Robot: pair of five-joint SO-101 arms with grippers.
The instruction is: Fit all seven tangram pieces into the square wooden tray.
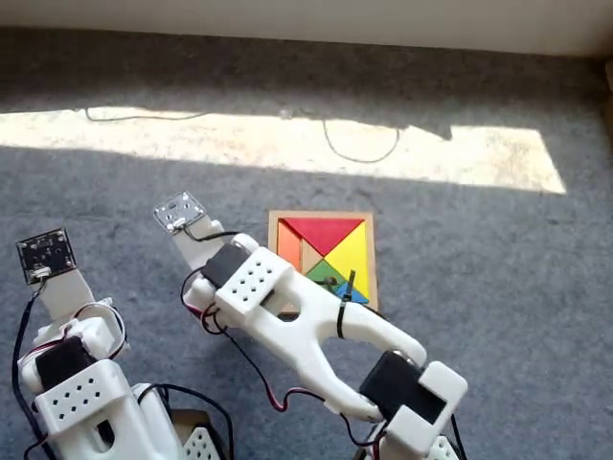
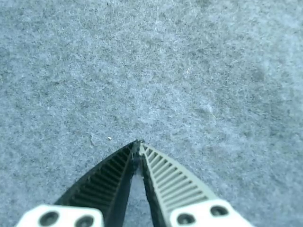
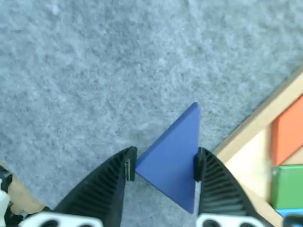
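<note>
Right pincer [image 3: 165, 153] clamps blue triangle [image 3: 177, 137] just beside tray [image 3: 255, 123] rim. Left pincer [image 2: 138, 143] closed, tips together, holding nothing, over grey carpet [image 2: 142, 61].

Sunlit band across carpet [image 1: 287, 144] — shade elsewhere

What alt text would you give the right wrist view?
The right hand grips a blue triangle between its fingers over grey carpet, just beside the wooden tray. An orange piece and a green piece sit inside the tray.
</note>
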